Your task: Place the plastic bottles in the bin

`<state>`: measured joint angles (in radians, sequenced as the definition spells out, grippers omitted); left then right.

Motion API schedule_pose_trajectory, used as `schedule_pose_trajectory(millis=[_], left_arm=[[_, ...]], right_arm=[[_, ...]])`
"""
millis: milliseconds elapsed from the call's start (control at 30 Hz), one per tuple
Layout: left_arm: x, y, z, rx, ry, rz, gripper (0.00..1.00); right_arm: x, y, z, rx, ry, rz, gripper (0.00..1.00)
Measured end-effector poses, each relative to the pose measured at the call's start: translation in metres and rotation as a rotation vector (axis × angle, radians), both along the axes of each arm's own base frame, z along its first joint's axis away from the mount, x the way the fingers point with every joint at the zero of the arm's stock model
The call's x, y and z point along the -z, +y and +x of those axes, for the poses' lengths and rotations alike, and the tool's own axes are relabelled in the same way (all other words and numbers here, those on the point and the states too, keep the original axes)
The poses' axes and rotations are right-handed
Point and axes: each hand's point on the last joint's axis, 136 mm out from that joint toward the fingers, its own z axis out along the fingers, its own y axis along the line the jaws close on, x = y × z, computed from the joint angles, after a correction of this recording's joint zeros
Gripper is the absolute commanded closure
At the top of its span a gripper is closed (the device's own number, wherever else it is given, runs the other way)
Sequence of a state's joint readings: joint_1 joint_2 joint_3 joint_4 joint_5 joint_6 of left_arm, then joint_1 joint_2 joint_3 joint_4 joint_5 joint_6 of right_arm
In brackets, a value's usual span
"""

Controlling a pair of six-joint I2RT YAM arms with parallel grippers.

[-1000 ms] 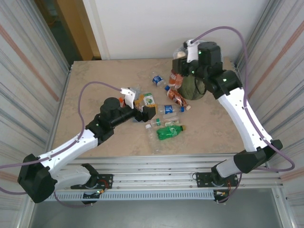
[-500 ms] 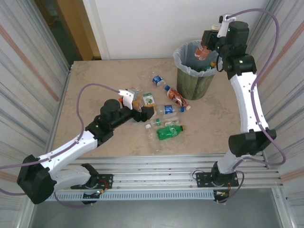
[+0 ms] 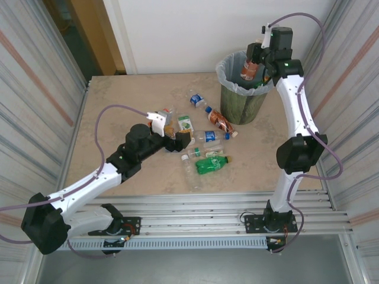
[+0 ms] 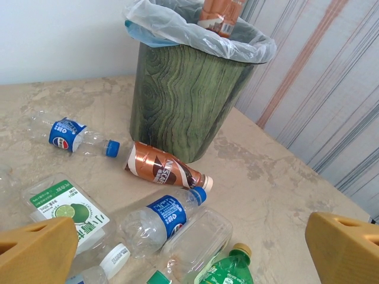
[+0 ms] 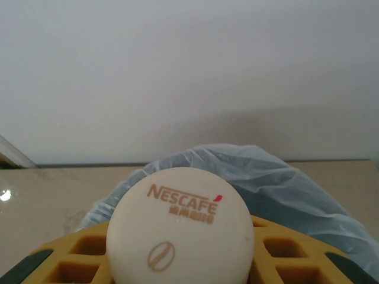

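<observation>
Plastic bottles: small crushed drink bottles [image 3: 204,139] are lying in a loose cluster near the middle of the table, between the left gripper and the bin.
On the table: a brown bottle with a copper Nescafé label [image 4: 163,171] is lying just beside the bin's foot. A clear bottle with a blue Pepsi label [image 4: 71,135] is lying to its left. A clear bottle with a blue label and blue cap [image 4: 160,216], a flattened clear bottle with a green lime label [image 4: 68,207] and a green bottle with a yellow cap [image 3: 212,164] are lying nearer the arms.
In the air: a brown bottle with a cream Nescafé cap [image 5: 180,231] is hanging over the bin's open mouth.
Bin: a round dark green wood-grain waste bin [image 3: 240,109], with a clear liner bag [image 4: 177,29] folded over its rim, is standing at the table's far right.
Surface: a beige marbled tabletop [image 3: 118,100] is carrying everything.
Room: a white wall [image 3: 177,35] is closing the back and ribbed pale panels [image 3: 35,89] are flanking both sides.
Left arm: it is stretching low toward the cluster. The left gripper [image 3: 179,135] is spreading its yellow fingertips [image 4: 35,251] wide, holding nothing.
Right arm: it is rising nearly upright and bending over the bin. The right gripper [image 3: 254,62] is clamping the cream-capped brown bottle.
</observation>
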<state>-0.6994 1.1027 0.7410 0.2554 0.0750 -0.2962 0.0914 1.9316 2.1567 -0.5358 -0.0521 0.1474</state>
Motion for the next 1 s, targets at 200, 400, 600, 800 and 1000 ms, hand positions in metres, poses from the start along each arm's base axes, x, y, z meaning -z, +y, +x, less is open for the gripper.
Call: schedule_pose_trajectory(millis=[200,400,600,800,1000], left_arm=[[-0.003,0.002,0.0,-0.01,-0.003,-0.007,0.01],[-0.002,0.002,0.0,-0.014,0.009,-0.014,0.01],[0.001,0.003,0.0,-0.015,0.021,-0.009,0.01],[0.003,0.004,0.001,-0.023,0.026,-0.003,0.01],[0.004,0.005,0.001,-0.028,0.028,0.0,0.01]], right_arm=[[0.031,0.001,0.001,-0.006,0.064,-0.011,0.68],[0.065,0.012,-0.001,-0.051,0.128,0.002,0.67],[0.076,0.036,-0.001,-0.111,0.141,0.013,0.62],[0.091,0.045,0.004,-0.139,0.161,0.017,0.53],[0.109,0.048,0.007,-0.16,0.199,0.024,0.39]])
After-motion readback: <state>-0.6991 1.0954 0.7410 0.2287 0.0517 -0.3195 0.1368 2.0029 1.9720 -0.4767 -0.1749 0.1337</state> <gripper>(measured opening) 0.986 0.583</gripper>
